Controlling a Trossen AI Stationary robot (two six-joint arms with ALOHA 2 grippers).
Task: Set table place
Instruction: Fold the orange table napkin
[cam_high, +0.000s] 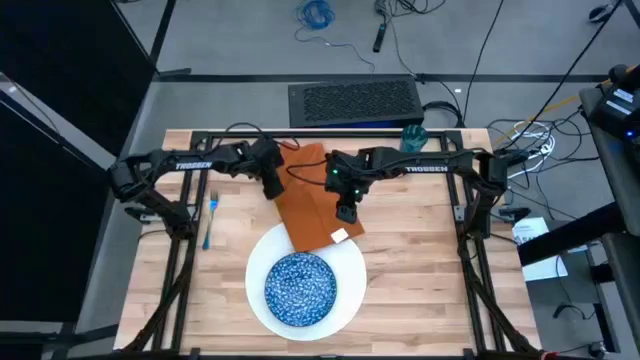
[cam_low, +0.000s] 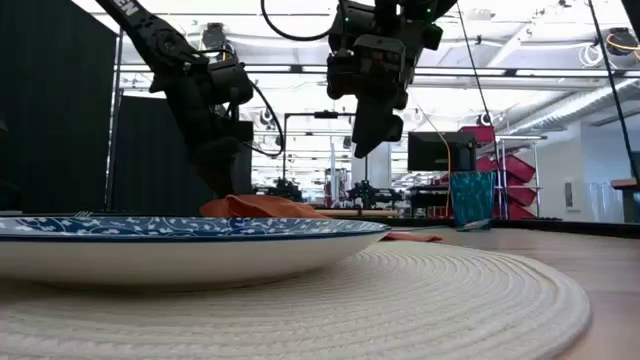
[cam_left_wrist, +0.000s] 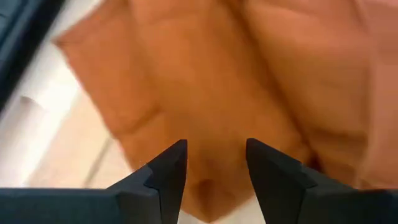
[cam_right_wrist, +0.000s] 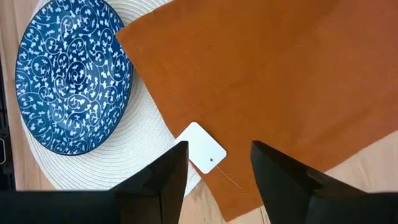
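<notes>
While both arms hang over the middle of the table (cam_high: 420, 290), the count is short: one orange napkin (cam_high: 312, 200), one blue patterned plate (cam_high: 300, 287) sitting on one round white woven mat (cam_high: 345, 300), one light-blue fork (cam_high: 211, 218) near the left edge, and one teal cup (cam_high: 414, 136) at the far edge. The napkin lies between the arms, rumpled at its far end, its near corner overlapping the mat's far rim. The left gripper (cam_high: 272, 187) is down at the napkin's far left edge, and its wrist camera shows the fingers (cam_left_wrist: 163, 180) narrowly parted with orange cloth filling the gap; whether they pinch it I cannot tell. The right gripper (cam_high: 347, 212) hovers above the napkin's right side, fingers (cam_right_wrist: 163, 180) apart and empty. The right wrist view and the high view pick out a small white tag (cam_right_wrist: 203, 148) at the napkin's corner. The table-level view alone shows the left gripper (cam_low: 222, 165) low by the bunched cloth and the right gripper (cam_low: 368, 135) well above it.
</notes>
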